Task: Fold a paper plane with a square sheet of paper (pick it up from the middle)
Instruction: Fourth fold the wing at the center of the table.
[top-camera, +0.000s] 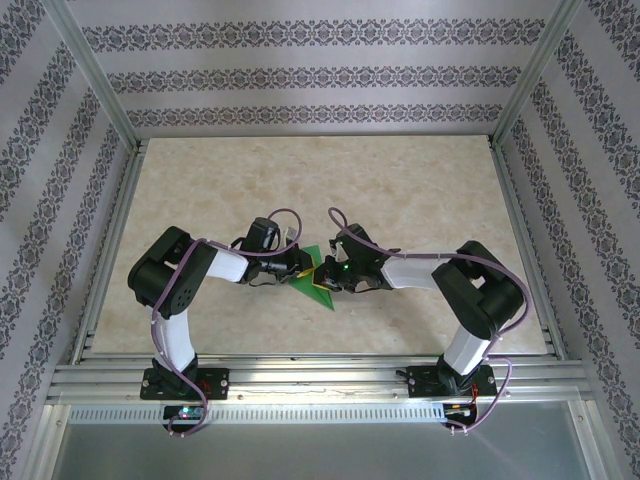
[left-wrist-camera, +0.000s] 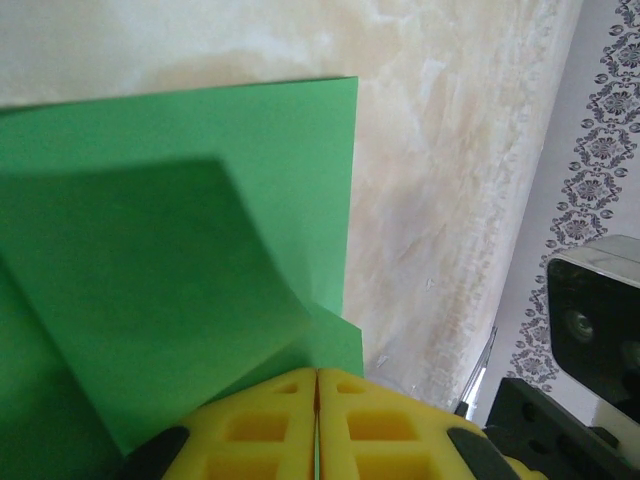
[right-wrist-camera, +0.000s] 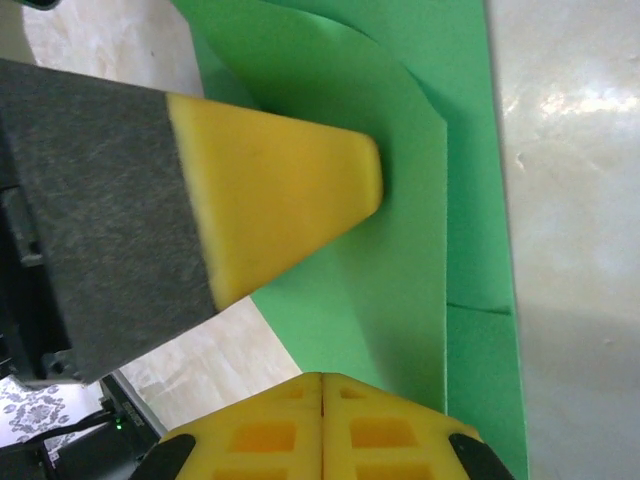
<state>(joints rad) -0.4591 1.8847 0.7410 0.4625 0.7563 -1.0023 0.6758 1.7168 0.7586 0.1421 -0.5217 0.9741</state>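
The paper (top-camera: 318, 287) lay near the middle of the table (top-camera: 420, 200). It was a bright green sheet, partly folded, and from above its outline was roughly triangular with a point toward the near edge. Both arms reached in to it from either side, so the left gripper (top-camera: 303, 268) and the right gripper (top-camera: 323, 272) stood over it, almost touching each other. In the left wrist view the left gripper's yellow fingers (left-wrist-camera: 280, 412) were pressed together, seam closed, with their tips at the paper's near edge. Whether a layer was caught between them could not be told. Ahead of them one flap of the paper was turned over and lay at a slant across the flat layer beneath, whose straight right edge ran along the bare table. In the right wrist view the right gripper's fingers (right-wrist-camera: 350, 412) were also pressed tight together, over the green sheet. Beyond them the left gripper's wedge-shaped yellow tip, on its black body, rested on the paper beside a curved, raised fold. A straight crease ran along the paper near its right edge, with bare table just past it. A purple cable (top-camera: 285, 213) looped over the left wrist.
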